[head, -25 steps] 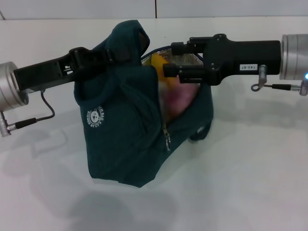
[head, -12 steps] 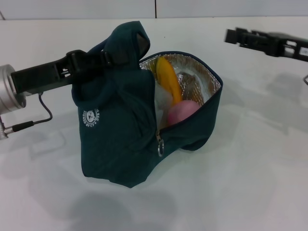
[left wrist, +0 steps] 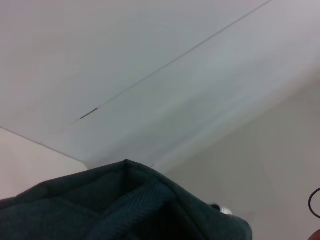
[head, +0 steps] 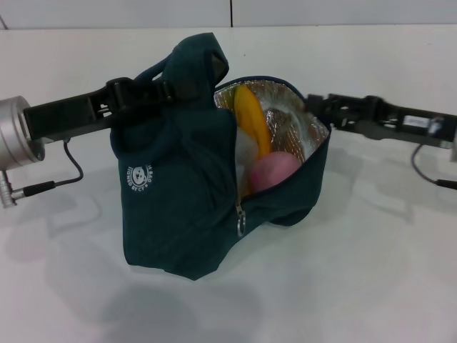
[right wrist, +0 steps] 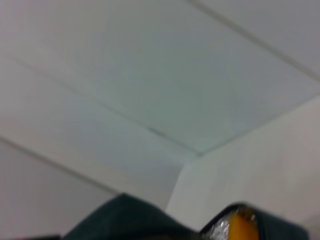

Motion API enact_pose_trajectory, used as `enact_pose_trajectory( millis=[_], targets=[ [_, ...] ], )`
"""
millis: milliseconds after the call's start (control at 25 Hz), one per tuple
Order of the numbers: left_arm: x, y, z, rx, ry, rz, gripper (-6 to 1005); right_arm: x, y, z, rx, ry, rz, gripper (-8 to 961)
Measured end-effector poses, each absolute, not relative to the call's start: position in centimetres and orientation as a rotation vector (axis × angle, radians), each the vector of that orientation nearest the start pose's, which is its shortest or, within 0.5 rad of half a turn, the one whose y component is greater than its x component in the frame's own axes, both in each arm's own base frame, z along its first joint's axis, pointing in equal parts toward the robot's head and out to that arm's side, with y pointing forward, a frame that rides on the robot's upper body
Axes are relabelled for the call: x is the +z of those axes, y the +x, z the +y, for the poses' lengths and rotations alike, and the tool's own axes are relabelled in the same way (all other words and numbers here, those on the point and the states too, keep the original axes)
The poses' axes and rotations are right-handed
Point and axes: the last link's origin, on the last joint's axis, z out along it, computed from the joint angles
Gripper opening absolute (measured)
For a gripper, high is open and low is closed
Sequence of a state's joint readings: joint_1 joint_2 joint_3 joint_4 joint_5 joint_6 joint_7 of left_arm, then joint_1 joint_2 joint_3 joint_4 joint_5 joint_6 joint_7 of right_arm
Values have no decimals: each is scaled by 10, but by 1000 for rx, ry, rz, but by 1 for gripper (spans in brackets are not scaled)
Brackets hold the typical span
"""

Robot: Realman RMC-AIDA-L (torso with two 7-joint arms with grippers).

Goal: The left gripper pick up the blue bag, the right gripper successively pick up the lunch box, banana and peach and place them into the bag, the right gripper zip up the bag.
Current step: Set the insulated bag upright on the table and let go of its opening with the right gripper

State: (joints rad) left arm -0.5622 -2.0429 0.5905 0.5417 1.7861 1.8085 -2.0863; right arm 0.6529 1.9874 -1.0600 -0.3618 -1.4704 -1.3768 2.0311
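The blue bag (head: pixel 178 193) stands at the centre of the white table (head: pixel 371 271), mouth open toward 2 o'clock and showing silver foil lining. Inside, the banana (head: pixel 251 118) stands on end against the 10 o'clock side of the opening; the peach (head: pixel 273 170) lies below it near the front rim. A pale clear shape at the front left of the banana may be the lunch box; this cannot be confirmed. The zipper pull (head: pixel 241 221) hangs at 6 o'clock of the opening, undone.

The left gripper (head: pixel 161 89) enters from 9 o'clock, fingers clamped on the bag's handles. The right gripper (head: pixel 318 111) sits at 3 o'clock, tips just beside the bag rim; its finger spread cannot be told.

Bare table surrounds the bag on all sides
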Motion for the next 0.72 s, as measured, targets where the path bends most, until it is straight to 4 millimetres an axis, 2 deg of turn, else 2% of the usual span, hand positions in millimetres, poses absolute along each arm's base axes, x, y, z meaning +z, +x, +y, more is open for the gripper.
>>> enact_pose_trajectory(
  millis=[200, 320, 480, 720],
  targets=[
    [29, -229, 322, -1355, -2531, -1595, 72, -38, 220, 368, 911, -2479, 1679, 620],
    [29, -229, 322, -1356, -2531, -1594, 72, -39, 221, 368, 901, -2473, 1683, 620],
    [30, -230, 322, -1355, -2525, -1595, 72, -31, 224, 368, 942, -2450, 1659, 619],
    [30, -229, 323, -1354, -2529, -1589, 72, -4, 239, 365, 996, -2399, 1601, 619]
  ],
)
